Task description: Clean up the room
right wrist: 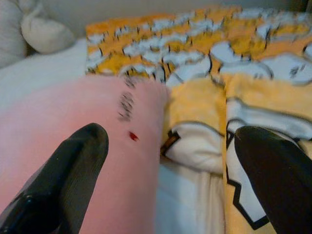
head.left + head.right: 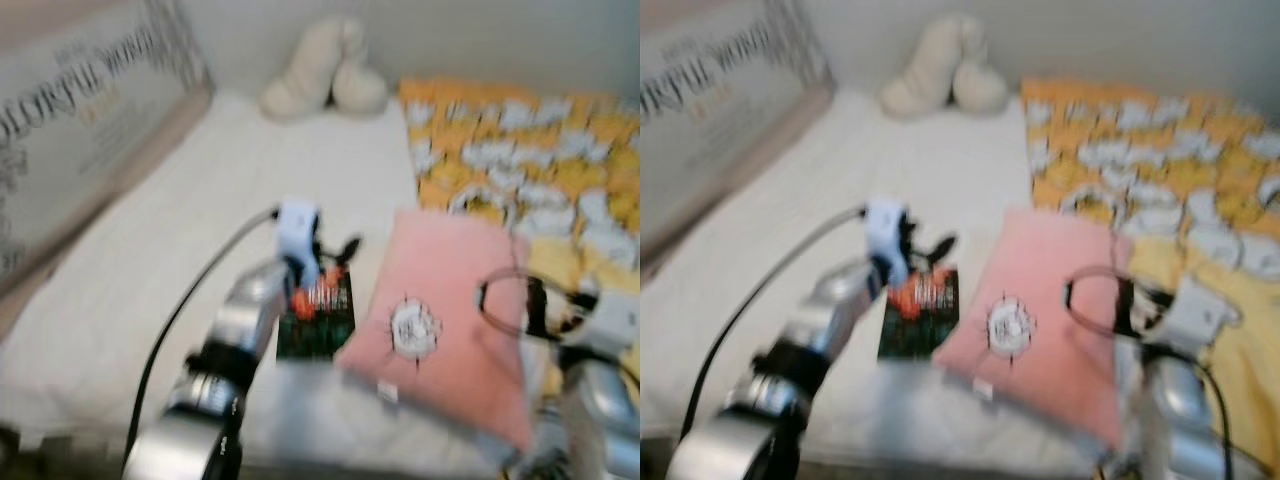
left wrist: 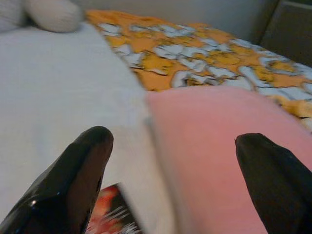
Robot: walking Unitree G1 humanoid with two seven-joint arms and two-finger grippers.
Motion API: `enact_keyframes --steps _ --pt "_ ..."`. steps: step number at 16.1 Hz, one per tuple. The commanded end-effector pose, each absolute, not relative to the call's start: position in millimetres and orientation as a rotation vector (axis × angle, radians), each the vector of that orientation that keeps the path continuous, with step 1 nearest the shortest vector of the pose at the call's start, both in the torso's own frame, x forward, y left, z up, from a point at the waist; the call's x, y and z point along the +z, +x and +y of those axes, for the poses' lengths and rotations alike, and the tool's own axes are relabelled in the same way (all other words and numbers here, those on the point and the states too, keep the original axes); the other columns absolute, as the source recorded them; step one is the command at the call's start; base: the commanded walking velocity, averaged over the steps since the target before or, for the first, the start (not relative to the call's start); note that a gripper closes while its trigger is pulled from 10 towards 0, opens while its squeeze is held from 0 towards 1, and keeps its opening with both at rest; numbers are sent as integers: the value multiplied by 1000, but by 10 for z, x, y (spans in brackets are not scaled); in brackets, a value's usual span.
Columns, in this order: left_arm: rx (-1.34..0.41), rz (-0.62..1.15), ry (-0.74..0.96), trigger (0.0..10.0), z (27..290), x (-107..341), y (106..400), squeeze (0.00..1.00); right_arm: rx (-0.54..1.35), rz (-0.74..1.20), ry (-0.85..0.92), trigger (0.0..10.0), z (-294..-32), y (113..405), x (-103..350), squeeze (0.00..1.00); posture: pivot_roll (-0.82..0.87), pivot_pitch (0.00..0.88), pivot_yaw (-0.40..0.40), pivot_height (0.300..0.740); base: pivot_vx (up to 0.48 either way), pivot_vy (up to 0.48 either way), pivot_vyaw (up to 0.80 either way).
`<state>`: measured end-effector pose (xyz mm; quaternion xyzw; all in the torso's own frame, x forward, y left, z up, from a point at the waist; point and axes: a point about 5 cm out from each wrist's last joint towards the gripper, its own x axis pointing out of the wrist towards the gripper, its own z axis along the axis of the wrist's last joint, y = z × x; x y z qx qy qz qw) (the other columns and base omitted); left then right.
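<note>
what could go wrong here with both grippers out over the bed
1. The left gripper hangs open over the seam between the dark book and the pink pillow; closing here could pinch pillow fabric along with the book.
2. The right gripper is open where the pillow meets the yellow blanket, so it might snag both.
3. The head views are blurred, so aim may be off.

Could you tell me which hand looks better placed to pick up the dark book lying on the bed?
Probably the left. The left hand hovers open directly over the dark book, which also shows beneath its fingers in its wrist view. The right hand, also open, sits over the far edge of the pink pillow, beside the yellow blanket.
</note>
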<state>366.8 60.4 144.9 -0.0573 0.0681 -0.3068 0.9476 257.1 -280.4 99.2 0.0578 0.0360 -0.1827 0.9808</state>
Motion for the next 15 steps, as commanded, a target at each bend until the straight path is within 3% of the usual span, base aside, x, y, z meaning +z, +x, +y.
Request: enact_keyframes --steps 1,4,6,9,12,15 --pt "-595 39 -90 10000 728 1580 3711 0 -374 -5 26 10000 -2858 2507 1136 0 31 0 65 740 0 0 0" --pt "-539 -104 -121 10000 832 1616 3576 0 -371 -31 -53 10000 -2703 2373 1133 0 25 0 69 740 0 -151 0" --pt "-576 -38 -167 10000 668 1459 3475 0 -347 16 -28 10000 -2585 2356 1012 0 32 0 68 740 0 -454 0" --pt "-621 71 -45 10000 472 1303 3467 0 -357 81 10 10000 -2592 2378 899 0 36 0 61 740 0 -293 0" --pt "-604 67 -50 10000 458 1317 3530 0 -344 47 -62 10000 -2602 2409 987 0 17 0 60 740 0 0 0" --pt "-548 113 -88 10000 596 1292 3656 0 -335 124 67 10000 -2581 2488 836 0 5 0 47 740 0 0 0"
